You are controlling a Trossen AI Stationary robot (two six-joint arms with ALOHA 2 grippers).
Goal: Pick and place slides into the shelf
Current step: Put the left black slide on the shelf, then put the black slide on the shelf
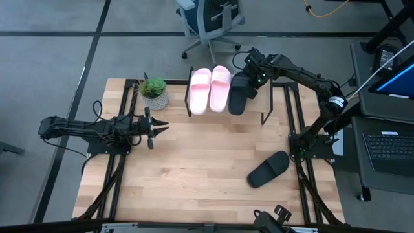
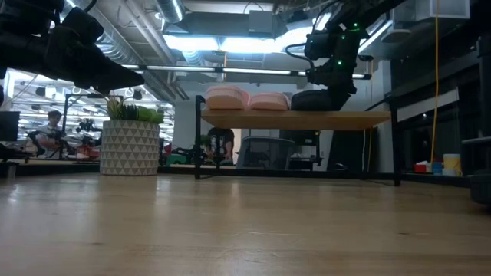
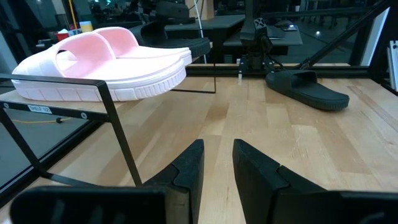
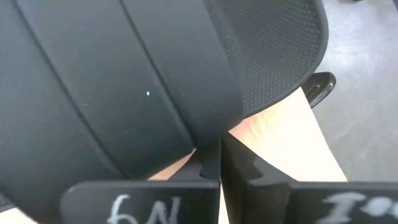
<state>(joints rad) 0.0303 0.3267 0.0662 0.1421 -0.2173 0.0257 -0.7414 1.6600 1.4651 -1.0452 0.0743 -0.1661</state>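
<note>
The shelf stands at the table's far edge. Two pink slides lie side by side on its plank top, soles down. A black slide lies to their right on the same plank. My right gripper is at that slide's far right side, fingers shut at its strap. The second black slide lies flat on the table near the right arm's base. My left gripper hovers open at the table's left, touching nothing. My right gripper is shut with its fingertips against the lower side edge of the black slide's wide strap. It comes slanting down from the far right. How much of the strap is between the fingers is hidden. The slide lies flat on the shelf plank.
A potted plant stands by the shelf's left end, just beyond my left gripper. The shelf's thin black frame legs rise near the left gripper. An office chair stands on the floor past the table's far edge. Bare wood shows in the table's middle.
</note>
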